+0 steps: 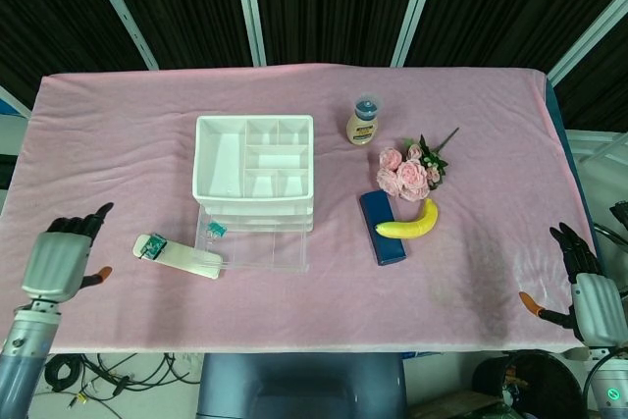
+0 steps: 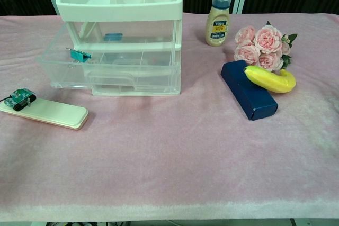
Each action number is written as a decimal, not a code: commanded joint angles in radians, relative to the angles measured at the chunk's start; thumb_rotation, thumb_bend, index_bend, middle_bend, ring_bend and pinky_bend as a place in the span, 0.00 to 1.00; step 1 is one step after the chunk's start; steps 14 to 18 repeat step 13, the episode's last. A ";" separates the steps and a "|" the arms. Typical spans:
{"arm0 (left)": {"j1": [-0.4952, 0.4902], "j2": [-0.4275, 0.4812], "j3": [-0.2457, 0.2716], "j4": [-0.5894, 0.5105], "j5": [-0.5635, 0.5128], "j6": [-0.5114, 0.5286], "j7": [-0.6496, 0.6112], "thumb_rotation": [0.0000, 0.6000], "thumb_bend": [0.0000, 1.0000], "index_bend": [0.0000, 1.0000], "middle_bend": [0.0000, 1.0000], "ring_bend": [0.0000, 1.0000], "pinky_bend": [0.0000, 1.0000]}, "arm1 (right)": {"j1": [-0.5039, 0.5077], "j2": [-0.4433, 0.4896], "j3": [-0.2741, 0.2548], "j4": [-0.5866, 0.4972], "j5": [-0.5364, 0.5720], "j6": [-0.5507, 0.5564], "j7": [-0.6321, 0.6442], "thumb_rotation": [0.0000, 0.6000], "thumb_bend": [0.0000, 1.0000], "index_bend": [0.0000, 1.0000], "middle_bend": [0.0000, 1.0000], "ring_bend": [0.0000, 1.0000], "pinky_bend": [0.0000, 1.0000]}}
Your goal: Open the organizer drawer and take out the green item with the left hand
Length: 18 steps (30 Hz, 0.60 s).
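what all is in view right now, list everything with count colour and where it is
organizer: 1, white top, clear drawers, table centre-left, bottom drawer pulled out
green clip: 1, on open drawer's left part
green item: 1, on flat case's left end
flat case: 1, cream, front-left of organizer
bottle: 1, tan, blue cap, right of organizer
roses: 1 bunch, pink
box: 1, dark blue
banana: 1, yellow, lying across box
tablecloth: 1, pink
left hand: 1, grey, fingers spread, empty
right hand: 1, off table's right edge, empty
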 commanded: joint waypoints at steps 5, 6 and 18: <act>0.160 0.050 0.075 0.039 0.121 0.194 -0.145 1.00 0.02 0.00 0.00 0.00 0.00 | -0.001 -0.002 -0.003 0.003 -0.008 0.005 -0.014 1.00 0.11 0.00 0.00 0.00 0.12; 0.177 0.049 0.084 0.050 0.125 0.208 -0.161 1.00 0.02 0.00 0.00 0.00 0.00 | -0.002 -0.002 -0.004 0.004 -0.010 0.006 -0.015 1.00 0.11 0.00 0.00 0.00 0.12; 0.235 0.019 0.075 0.143 0.121 0.241 -0.228 1.00 0.00 0.00 0.00 0.00 0.00 | -0.003 -0.003 -0.010 0.035 -0.052 0.032 -0.019 1.00 0.11 0.00 0.00 0.00 0.12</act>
